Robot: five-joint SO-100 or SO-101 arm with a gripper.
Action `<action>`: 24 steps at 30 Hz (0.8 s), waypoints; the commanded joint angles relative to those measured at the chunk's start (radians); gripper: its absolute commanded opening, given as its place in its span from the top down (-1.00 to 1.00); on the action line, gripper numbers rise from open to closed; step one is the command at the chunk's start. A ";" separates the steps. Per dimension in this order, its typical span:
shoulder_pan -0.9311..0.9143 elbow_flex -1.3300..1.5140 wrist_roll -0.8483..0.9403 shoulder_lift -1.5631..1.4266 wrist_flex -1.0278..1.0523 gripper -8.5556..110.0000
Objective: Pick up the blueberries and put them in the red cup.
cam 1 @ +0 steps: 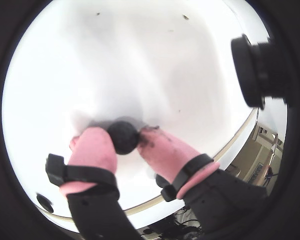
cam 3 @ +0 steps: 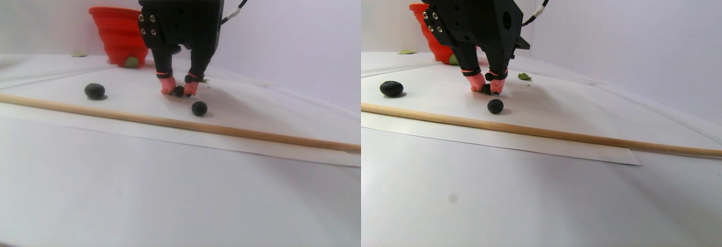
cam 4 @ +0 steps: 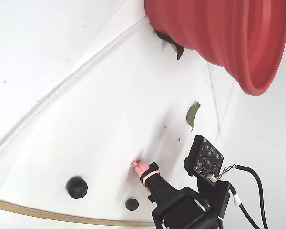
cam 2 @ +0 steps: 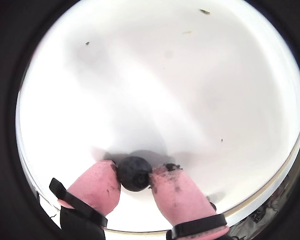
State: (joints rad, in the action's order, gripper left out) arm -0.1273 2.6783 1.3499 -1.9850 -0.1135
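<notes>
- Gripper [cam 1: 124, 137] clamped on one berry [cam 1: 123, 136], pink fingertips [cam 2: 97, 180] pressing either side, down at the sheet; the stereo pair shows the berry [cam 3: 179, 91] low between the tips, touching or just off the paper, can't tell which.
- Risk: the ball is round and only pinched at its sides near the tips. It could squirt out on lift if the squeeze is off-centre. The right pad looks smeared with dark residue in a wrist view, so grip may be slick.
- Risk: the cup [cam 4: 219, 38] sits well apart, behind the arm in the stereo pair. Long carry, tall rim, so a low swing could clip the wall or tip it.
- Loose berries, left to right in the stereo pair's left half: big one [cam 3: 95, 91] well left, small one [cam 3: 198, 108] just in front of the gripper. A dropped ball could knock the near one rolling.
- Surface: smooth white paper [cam 3: 271, 128], wooden dowel [cam 3: 254, 133] along its front edge, which might stop runaways. A leaf [cam 4: 192, 114] lies between gripper and cup.
- Room: plain white wall, bright even light.
</notes>
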 commanded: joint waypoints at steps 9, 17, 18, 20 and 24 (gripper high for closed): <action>-0.018 -0.014 0.029 -0.109 0.075 0.68; -0.023 -0.025 0.049 -0.170 0.138 0.69; -0.023 -0.028 0.049 -0.181 0.147 0.69; -0.025 -0.034 0.054 -0.201 0.167 0.69; -0.023 -0.031 0.063 -0.244 0.193 0.69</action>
State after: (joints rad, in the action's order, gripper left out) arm -0.1273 2.6799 1.3990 -2.1338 0.0690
